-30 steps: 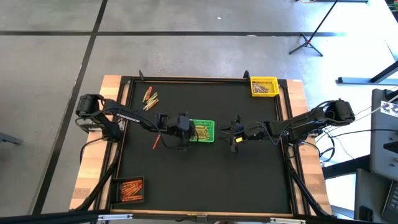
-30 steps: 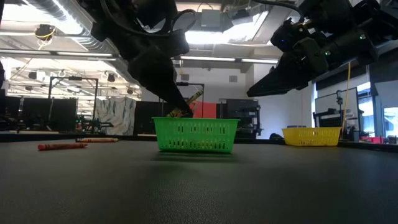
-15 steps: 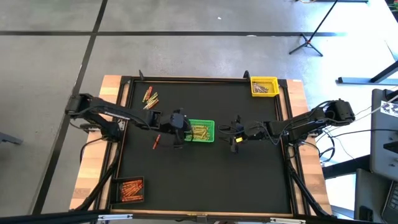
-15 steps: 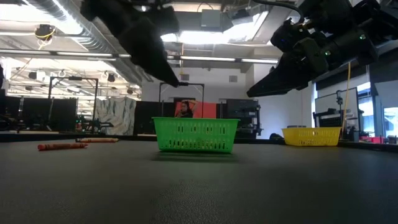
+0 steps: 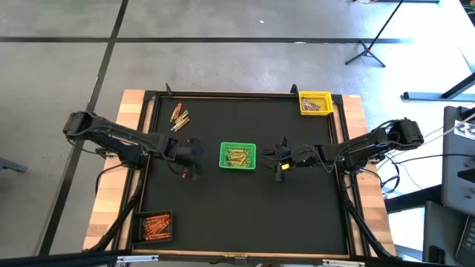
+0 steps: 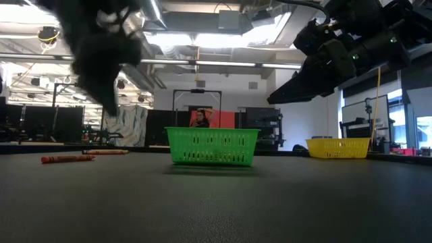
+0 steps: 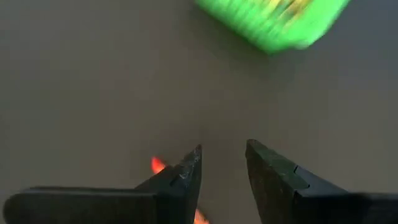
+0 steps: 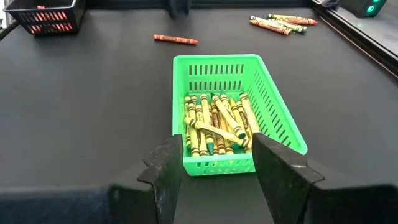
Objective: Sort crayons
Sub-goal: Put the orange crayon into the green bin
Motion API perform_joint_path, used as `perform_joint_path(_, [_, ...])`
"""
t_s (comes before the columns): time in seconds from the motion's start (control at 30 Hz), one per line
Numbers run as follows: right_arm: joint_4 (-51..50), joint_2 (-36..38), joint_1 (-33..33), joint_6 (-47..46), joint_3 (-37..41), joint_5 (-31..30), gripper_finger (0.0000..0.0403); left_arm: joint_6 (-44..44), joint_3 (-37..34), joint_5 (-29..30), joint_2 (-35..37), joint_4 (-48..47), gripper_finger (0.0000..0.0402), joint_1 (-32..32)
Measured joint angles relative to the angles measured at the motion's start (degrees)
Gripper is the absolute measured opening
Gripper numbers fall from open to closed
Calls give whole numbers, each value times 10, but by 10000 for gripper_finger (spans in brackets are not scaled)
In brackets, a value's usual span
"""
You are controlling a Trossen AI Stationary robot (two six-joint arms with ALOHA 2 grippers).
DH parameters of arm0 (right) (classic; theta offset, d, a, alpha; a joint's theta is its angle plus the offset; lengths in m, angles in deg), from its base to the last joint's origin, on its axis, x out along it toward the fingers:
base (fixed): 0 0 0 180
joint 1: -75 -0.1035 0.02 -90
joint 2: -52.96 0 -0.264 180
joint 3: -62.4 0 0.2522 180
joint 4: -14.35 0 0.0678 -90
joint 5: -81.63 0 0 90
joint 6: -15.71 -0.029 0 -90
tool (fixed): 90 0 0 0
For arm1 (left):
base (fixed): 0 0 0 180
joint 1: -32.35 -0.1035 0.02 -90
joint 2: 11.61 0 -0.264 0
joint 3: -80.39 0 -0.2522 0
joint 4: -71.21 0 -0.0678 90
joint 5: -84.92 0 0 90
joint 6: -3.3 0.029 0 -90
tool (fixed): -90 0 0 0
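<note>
Green mesh basket sits near the middle of the black table mat and serves as the reference point. It holds a heap of yellow-green crayons, lying mostly lengthwise, a few crossed on top.

Left gripper hangs above the mat to the left of the green basket, apart from it. Its fingers are parted with bare mat showing between them; nothing is held. In the left wrist view a single red-orange crayon lies on the mat just beside one finger, partly hidden by it. The same loose crayon shows in the right wrist view, lying flat on the far side of the basket.

Right gripper hovers just to the right of the green basket, raised off the mat, pointing toward it. Fingers spread and empty, framing the basket's near end in its own wrist view.

A small cluster of loose crayons, mixed red, orange, yellow and green, lies up and to the left of the green basket, well apart. A yellow basket stands at the far right corner with a few grey crayons inside. A black basket at the near left corner holds orange-red crayons.
</note>
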Motion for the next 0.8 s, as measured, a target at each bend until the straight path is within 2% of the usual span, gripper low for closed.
perform_joint_path(0.1, [0,0,0,-6,0,1,191,-92,-59,-14,0,10,110,7])
perform_joint_path(0.23, [1,0,0,-25,0,1,191,-145,-106,-10,0,45,110,-2])
perform_joint_path(0.4, [2,0,0,-25,0,-19,191,-155,-130,-10,0,66,110,-8])
perform_joint_path(0.67, [2,0,0,-25,0,-20,191,-171,-166,-10,-17,81,109,-6])
perform_joint_path(0.8, [2,0,0,-25,0,-21,191,-146,-170,-8,-20,90,85,-7])
